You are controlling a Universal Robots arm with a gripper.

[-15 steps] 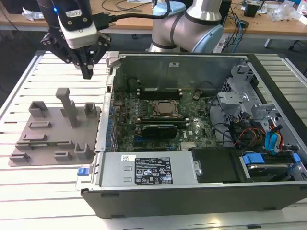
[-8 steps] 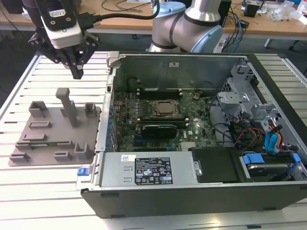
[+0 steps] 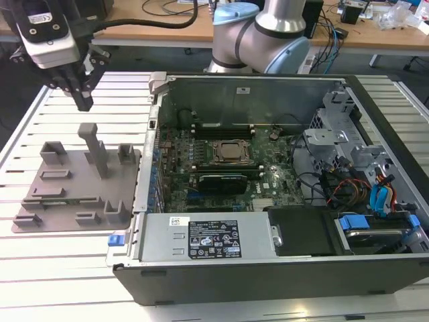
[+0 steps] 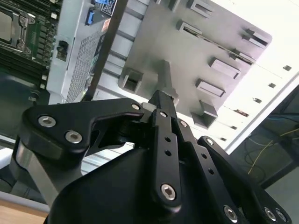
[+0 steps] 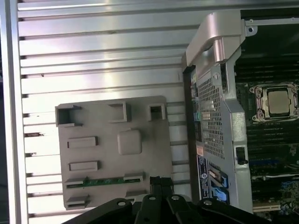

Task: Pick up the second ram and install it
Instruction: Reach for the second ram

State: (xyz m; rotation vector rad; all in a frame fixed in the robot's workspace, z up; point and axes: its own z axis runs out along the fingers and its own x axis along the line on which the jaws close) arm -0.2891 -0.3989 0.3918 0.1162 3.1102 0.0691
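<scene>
1. The slatted metal table (image 3: 40, 268) carries everything; on it, at the exterior view's right, the open computer case (image 3: 268, 268) lies on its side with the motherboard (image 3: 268, 181) exposed; the CPU socket (image 3: 231, 153) sits mid-board, with long dark memory slots (image 3: 221, 127) just beside it.
2. The grey fixture tray (image 3: 77, 184) lies flat on the table just beside the case, at the exterior view's left; it has raised pockets, shallow slots and one upright post (image 3: 97, 151).
3. The gripper (image 3: 83, 100) hangs above the far part of the tray, apart from it; in both wrist views its fingers are drawn together to a point with nothing between them, so the claw is closed and empty.
4. The second ram (image 5: 105, 181) lies seated in one long slot of the tray, green edge showing, on the part of the tray away from the post's far side; nothing touches it, and it is well apart from the motherboard, so the pick is not yet made.
5. What could go wrong, as I judge it:
   - fingers brought down closed would strike the stick's top edge instead of straddling it;
   - the post stands near the ram's slot and could be clipped by a finger or linkage;
   - the board is thin, so an off-centre grip could let it tilt, jam in the tray, or meet a memory slot askew;
   - the case wall stands between tray and board and could catch a low-carried stick.
</scene>
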